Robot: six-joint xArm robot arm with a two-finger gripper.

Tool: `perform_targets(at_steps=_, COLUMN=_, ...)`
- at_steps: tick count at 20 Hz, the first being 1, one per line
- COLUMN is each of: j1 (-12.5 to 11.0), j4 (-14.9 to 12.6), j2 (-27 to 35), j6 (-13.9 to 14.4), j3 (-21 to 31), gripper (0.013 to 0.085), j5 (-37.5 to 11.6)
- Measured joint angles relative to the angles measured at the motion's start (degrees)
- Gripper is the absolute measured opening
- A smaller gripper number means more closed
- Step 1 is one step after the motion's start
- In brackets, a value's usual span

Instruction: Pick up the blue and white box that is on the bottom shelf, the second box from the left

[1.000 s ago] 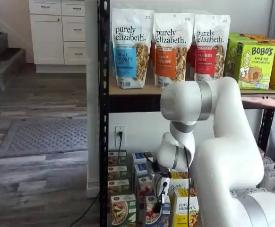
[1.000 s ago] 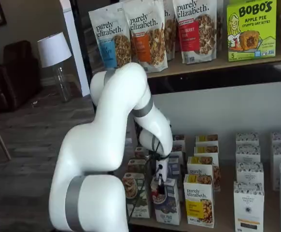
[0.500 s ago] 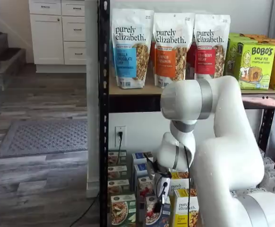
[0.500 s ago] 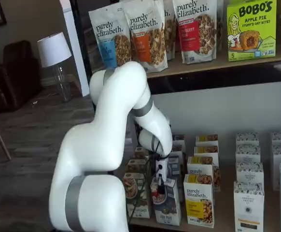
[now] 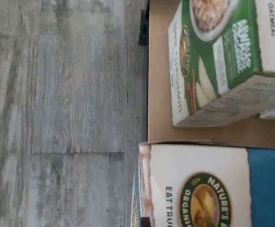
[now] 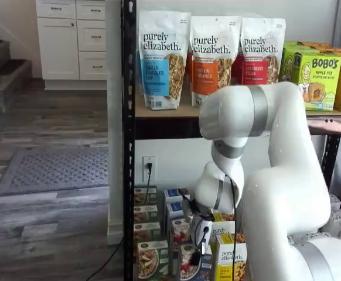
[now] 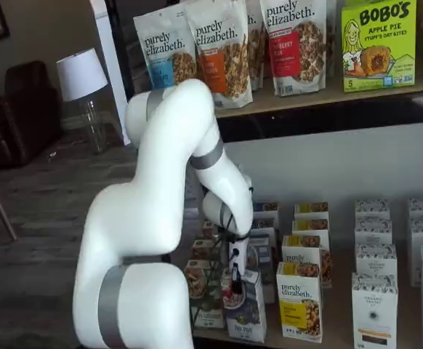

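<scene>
The blue and white box (image 7: 248,314) stands at the front of the bottom shelf (image 5: 157,94), tilted out of its row. Its white panel with a round logo and its blue side fill the near part of the wrist view (image 5: 208,189). My gripper (image 7: 235,282) hangs from the white wrist with its black fingers closed on the top of this box. In the other shelf view the gripper (image 6: 197,253) covers the upper part of the box (image 6: 188,266). No gap shows between the fingers and the box.
A green-and-white carton (image 5: 222,61) stands close beside the held box, and a yellow-and-white carton (image 7: 299,302) on its other side. More cartons stand in rows behind. The black rack post (image 6: 128,146) and the upper shelf with granola bags (image 6: 163,58) are near the arm.
The arm's elbow has risen and swung slightly. The gripper has drawn the blue and white box forward out of its row, and the box now leans.
</scene>
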Motion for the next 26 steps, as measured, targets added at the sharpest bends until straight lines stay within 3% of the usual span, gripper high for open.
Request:
perform_targets(at_steps=4, j1=1.1, j4=3.5, j2=-4.6, j6=-2.5, j3=6.3, gripper=0.0490, j5=-2.0)
perform_targets(at_steps=6, j1=1.5, j4=3.6, j2=-7.1, j6=-2.2, j3=9.2, gripper=0.0490, j5=-2.1)
perform_targets(at_steps=15, j1=3.4, j4=-1.1, j2=-16.8, j6=3.7, j3=20.2, gripper=0.0490, j5=-2.8)
perform_targets(at_steps=17, j1=3.8, j4=-1.8, j2=-18.5, j6=4.8, j3=21.7, gripper=0.0490, j5=-2.3)
perform_targets(at_steps=22, j1=4.8, j4=-6.3, j2=-22.8, j6=10.1, j3=25.1, gripper=0.0490, j5=-0.7)
perform_targets(at_steps=26, j1=5.2, j4=-7.9, j2=-26.7, j6=12.3, j3=27.8, gripper=0.0490, j5=0.8)
